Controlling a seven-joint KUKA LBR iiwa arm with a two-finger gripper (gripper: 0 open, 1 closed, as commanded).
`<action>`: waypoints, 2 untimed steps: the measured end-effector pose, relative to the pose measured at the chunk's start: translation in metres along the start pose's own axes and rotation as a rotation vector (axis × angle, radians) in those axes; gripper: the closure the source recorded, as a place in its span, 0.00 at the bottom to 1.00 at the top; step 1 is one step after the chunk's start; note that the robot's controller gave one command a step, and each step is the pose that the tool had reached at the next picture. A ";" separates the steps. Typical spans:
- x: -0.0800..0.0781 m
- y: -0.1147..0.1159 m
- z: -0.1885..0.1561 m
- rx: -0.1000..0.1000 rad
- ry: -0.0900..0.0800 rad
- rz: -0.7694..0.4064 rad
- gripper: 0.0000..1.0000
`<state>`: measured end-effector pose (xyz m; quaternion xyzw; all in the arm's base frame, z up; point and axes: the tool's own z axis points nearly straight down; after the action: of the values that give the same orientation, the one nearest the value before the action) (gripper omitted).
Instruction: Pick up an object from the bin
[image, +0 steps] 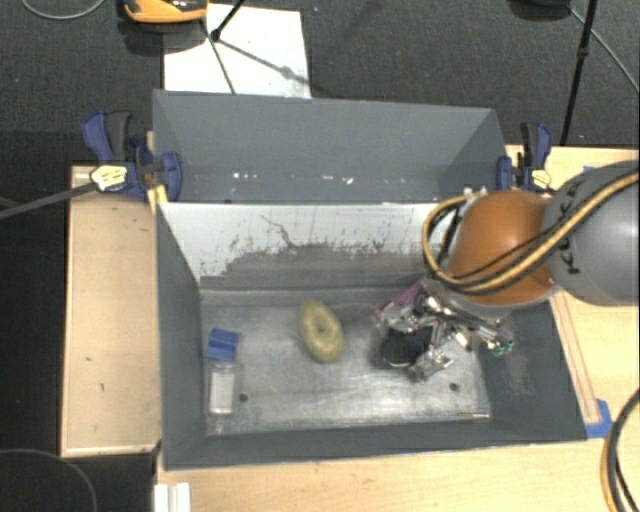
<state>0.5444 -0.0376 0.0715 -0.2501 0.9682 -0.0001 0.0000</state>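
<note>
At the bin's right end: gripper down by a dark thing

Low over the bin (330, 412) floor, the gripper (432, 345) hung just beside a small black object (398, 349), right of a yellowish ring (322, 332). The black thing looked light and probably stiff, best taken across its narrower sides. The wrist half hid its shape, and I could not tell how wide the gripper stood.

The bin (270, 395) has bare floor between the yellow ring (322, 332) in the middle and the little blue-capped bottle (221, 374) by the left wall, and along the front too. On the right, the gripper (428, 352) and a black lump (397, 349) fill the space.
</note>
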 end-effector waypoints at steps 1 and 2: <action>-0.002 -0.001 -0.069 0.004 -0.008 0.003 1.00; -0.002 -0.001 -0.094 0.002 -0.005 0.008 1.00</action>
<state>0.5472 -0.0374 0.1657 -0.2462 0.9692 -0.0005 0.0027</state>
